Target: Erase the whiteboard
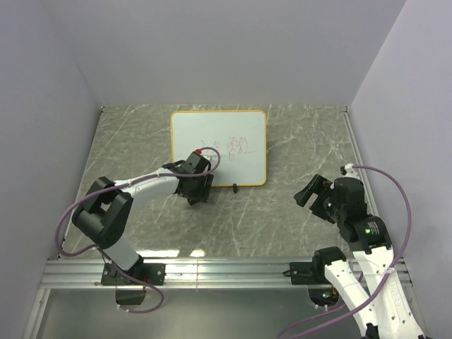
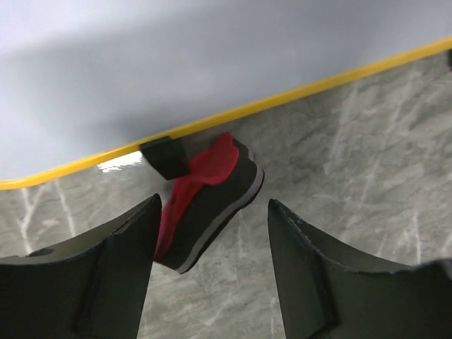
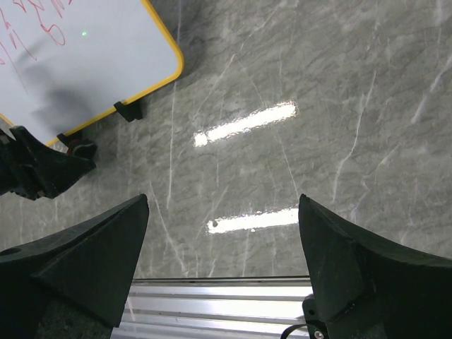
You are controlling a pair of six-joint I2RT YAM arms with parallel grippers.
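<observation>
With the whiteboard (image 1: 219, 141) flat on the bench (image 1: 304, 141), writing unwiped, our left claw (image 2: 213, 206) hangs spread astride the red eraser (image 2: 208, 187) at its near rim, the right claw (image 3: 222, 201) spread idle; next we should clamp and lift.

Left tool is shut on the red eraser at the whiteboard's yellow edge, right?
No. The left wrist view shows the left tool open, its fingers spread with the red eraser between them, at the whiteboard's yellow edge.
</observation>
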